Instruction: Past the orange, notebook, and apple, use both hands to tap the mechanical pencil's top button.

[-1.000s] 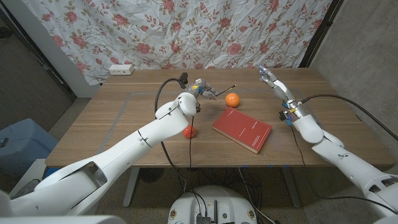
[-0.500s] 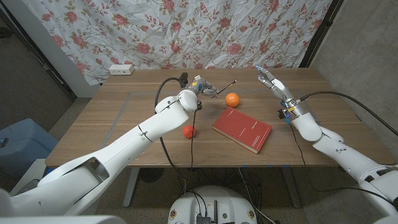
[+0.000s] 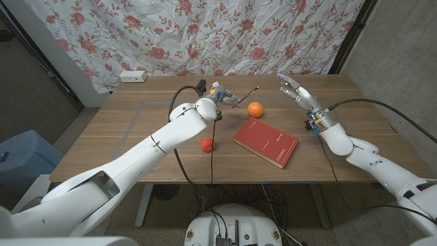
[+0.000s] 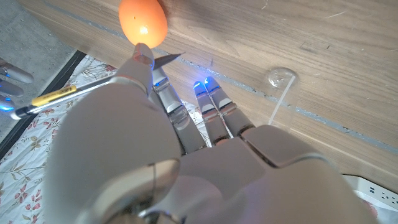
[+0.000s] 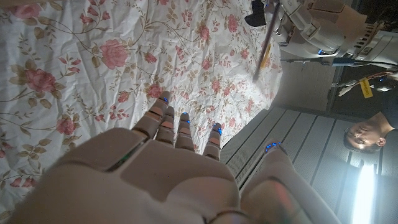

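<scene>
The left hand [image 3: 222,96] is raised over the far middle of the bench [image 3: 136,130], pinching the pencil [image 3: 247,93] so that it juts out to the right, tilted up, with its free end above and just beyond the orange [image 3: 255,108]. In the left wrist view the pencil [image 4: 56,96] shows as a thin shaft with a yellow band crossing beside the thumb, with the orange [image 4: 143,22] past the fingertips [image 4: 205,90] on the wood. The right hand [image 3: 295,91] hovers over the far right of the bench, empty, its fingers spread and reaching left toward the pencil's free end but apart from it. In the right wrist view the right hand's fingers [image 5: 168,121] stretch out toward a flowered curtain [image 5: 93,62], and the pencil [image 5: 266,43] hangs there held by the left hand [image 5: 311,25], with a gap between it and the right fingertips. The orange sits on the bench right of the left hand. A red notebook [image 3: 266,143] lies nearer, at an angle, just near of the orange. An apple [image 3: 207,144] rests left of the notebook, beside the left arm. A white power strip [image 3: 133,76] lies at the far left edge of the bench, by the curtain [image 3: 205,34]. A person's face shows at the edge of the right wrist view.
</scene>
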You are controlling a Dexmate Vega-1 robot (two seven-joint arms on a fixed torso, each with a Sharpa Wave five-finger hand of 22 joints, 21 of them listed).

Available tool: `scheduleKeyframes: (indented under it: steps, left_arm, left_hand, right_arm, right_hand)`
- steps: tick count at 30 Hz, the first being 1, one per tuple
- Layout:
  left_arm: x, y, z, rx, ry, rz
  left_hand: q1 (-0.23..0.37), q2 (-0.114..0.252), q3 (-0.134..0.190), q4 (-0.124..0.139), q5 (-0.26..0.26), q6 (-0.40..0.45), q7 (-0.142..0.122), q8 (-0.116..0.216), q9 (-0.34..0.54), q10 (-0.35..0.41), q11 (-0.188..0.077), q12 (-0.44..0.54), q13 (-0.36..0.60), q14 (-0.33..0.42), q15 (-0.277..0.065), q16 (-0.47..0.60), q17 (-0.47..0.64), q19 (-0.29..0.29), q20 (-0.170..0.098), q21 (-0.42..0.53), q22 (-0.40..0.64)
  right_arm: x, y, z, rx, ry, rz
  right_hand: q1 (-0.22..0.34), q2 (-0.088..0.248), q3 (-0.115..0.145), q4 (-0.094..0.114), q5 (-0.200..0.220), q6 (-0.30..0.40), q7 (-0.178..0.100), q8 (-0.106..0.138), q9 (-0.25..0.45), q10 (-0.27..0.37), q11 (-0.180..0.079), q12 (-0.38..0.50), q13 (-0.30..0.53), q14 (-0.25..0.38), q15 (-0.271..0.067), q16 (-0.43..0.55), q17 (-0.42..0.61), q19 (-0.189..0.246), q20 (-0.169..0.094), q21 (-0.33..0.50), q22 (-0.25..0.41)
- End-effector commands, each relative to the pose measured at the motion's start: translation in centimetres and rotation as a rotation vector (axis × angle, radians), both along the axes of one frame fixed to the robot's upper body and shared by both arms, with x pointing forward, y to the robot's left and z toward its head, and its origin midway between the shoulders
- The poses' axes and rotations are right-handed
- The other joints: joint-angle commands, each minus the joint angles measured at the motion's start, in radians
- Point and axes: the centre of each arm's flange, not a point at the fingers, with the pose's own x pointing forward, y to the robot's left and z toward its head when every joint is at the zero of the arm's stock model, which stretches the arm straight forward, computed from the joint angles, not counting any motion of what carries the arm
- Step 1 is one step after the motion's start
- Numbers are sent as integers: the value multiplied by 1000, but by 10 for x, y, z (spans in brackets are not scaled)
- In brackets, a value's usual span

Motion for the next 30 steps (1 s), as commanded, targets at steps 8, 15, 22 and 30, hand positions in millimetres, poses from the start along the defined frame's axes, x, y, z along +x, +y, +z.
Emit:
scheduleKeyframes:
  steps: [8, 15, 22, 30]
  left_arm:
    - [-3, -4, -8, -10, 12, -8]
    - [-5, -4, -10, -12, 9, -10]
    - [-7, -3, -12, -15, 4, -7]
    - [-8, -4, -14, -21, 0, -7]
  left_hand:
    - [0, 12, -4, 0, 4, 2, 5, 1, 5, 20, -13, 2, 3, -3, -168, 4, 1, 2, -85, 3, 5]
    - [0, 13, -5, 0, 5, 2, 5, 1, 5, 20, -13, 2, 3, -3, -168, 5, 1, 1, -84, 3, 5]
    - [1, 13, -7, 0, 5, 2, 6, 1, 5, 20, -13, 2, 4, -2, -168, 5, 1, 1, -84, 2, 5]
    - [1, 14, -8, 0, 5, 1, 5, 1, 6, 21, -13, 2, 4, -3, -168, 5, 1, -2, -84, 1, 5]
  right_arm:
    - [-11, 14, -9, -69, -11, 8]
    - [-12, 20, -9, -85, -5, 17]
    - [-14, 25, -6, -86, -1, 24]
    - [-14, 30, -7, -87, -9, 31]
  right_hand:
    - [1, 10, 2, -6, -4, 15, -3, 2, 2, -17, -7, 1, 1, -15, -4, -2, 4, -15, -4, -1, 2]
    - [-5, 14, 1, -6, -4, 21, -3, -1, 0, -31, -9, -1, 0, -25, -4, -3, 7, -25, -3, -2, 2]
    - [-11, 17, 0, -5, -5, 25, -3, -6, -3, -44, -18, -3, -1, -40, -10, -4, 10, -36, -7, -3, 2]
    - [-14, 18, 0, -5, -5, 25, -3, -9, -4, -47, -15, -2, -1, -42, -11, -4, 11, -39, -7, -2, 2]
